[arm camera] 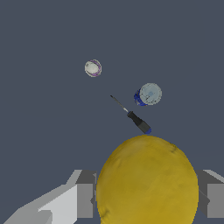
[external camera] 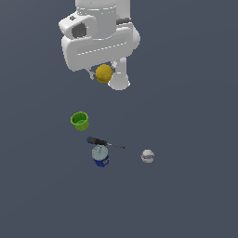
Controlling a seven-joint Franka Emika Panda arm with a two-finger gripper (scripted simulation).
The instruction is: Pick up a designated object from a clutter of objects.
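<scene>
Evidently the smooth yellow ball (arm camera: 146, 181) is clamped across its middle by the gripper (external camera: 106, 74), and is judged light, firm, and apt to roll.

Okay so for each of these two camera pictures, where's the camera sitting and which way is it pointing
Exterior view: off the arm, looking steeply down on the floor; shows the arm's white wrist and the pincer holding the yellow ball, above the green cup.
Wrist view: on the wrist, looking down past the yellow ball; grey fingers flank it.
Shared: the yellow ball, screwdriver, can, white ball.
</scene>
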